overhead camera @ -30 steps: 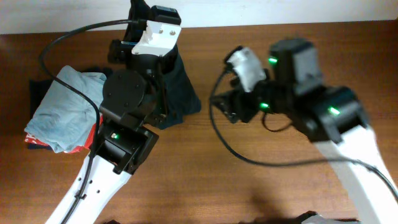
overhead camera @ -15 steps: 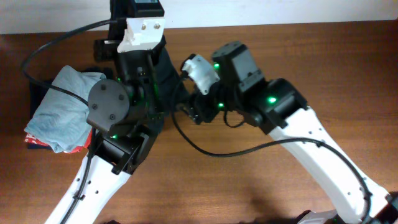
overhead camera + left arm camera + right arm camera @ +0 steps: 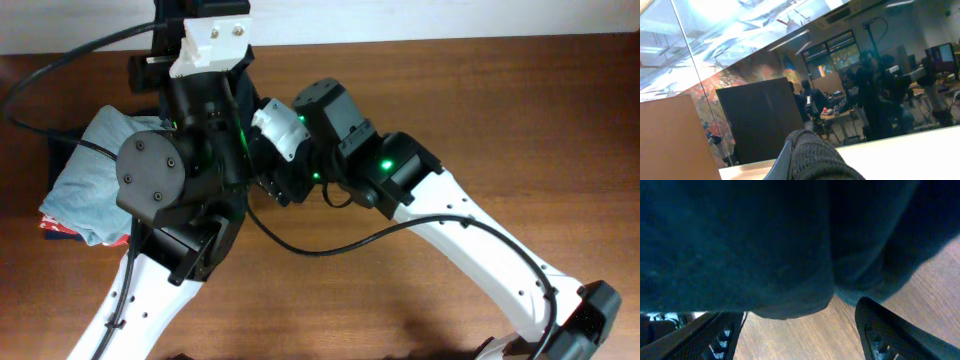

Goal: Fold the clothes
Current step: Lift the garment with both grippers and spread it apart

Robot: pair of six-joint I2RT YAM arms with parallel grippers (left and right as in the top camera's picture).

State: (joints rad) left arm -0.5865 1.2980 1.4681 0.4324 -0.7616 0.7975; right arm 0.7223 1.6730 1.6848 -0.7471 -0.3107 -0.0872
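Black T-shirt (image 3: pixel 765 245) hangs above surface (image 3: pixel 500 100), far left, pinched in tightly closed left hand (image 3: pixel 805 157). Right hand (image 3: pixel 800 330) wide, empty, just below hem. Risk: right hand closes on bunched layers or misses edge, so fold comes out crooked.

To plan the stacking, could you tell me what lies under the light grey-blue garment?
Orange-red fabric and dark navy fabric peek out beneath the grey-blue garment; how they are folded is covered.
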